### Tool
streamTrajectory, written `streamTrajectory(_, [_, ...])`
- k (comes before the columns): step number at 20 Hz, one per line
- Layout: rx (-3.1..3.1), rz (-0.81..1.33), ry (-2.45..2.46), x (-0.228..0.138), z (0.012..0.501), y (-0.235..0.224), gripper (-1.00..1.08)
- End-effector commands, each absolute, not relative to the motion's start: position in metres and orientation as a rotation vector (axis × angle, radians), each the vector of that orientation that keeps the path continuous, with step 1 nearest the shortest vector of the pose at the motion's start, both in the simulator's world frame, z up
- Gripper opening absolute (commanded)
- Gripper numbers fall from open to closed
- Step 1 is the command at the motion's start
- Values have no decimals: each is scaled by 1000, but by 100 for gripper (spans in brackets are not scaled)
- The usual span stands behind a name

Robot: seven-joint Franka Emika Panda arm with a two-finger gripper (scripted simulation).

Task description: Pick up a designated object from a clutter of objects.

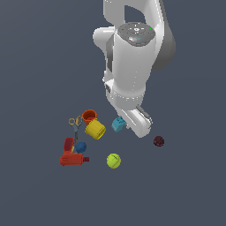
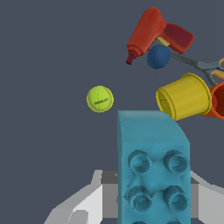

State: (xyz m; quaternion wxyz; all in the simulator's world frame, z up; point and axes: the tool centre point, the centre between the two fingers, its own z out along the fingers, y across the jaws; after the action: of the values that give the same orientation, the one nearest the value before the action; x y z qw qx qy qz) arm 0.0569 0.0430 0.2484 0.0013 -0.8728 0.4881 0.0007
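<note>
In the wrist view the cyan block [image 2: 153, 168] fills the near field, studs facing the camera, sitting between the tool's [image 2: 131, 205] pale fingers [image 2: 81, 205], which show low on either side. They stand close against its flanks and appear to grip it, though the contact faces themselves are hidden behind the block.

The exterior view puts the block [image 1: 118, 124] at the tool's [image 1: 128, 123] tip, just beside the yellow cup [image 1: 95, 129]; I cannot tell whether it is clear of the surface [image 1: 185, 194].

It looks like a hard, stiff, light brick that should not deform. Its smooth flat sides are the sensible hold, squarely opposed and low on the body, since a glossy face could slip or twist if pinched near an edge.

Farther off lie the green ball [image 2: 100, 99], the blue ball [image 2: 158, 57] touching the red drill [image 2: 153, 33], the orange cup [image 2: 217, 101] cut off at the frame edge, and the scissors [image 2: 210, 68], partly out of frame. The maroon ball [image 1: 159, 141] shows only in the exterior view, well apart.
</note>
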Motion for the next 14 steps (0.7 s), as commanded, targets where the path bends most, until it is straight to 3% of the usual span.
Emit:
streamTrajectory(1, [-2741,2,1531,69,268,29,-100])
streamTrajectory(14, [-2742,1,1533,118,342,-25,-100])
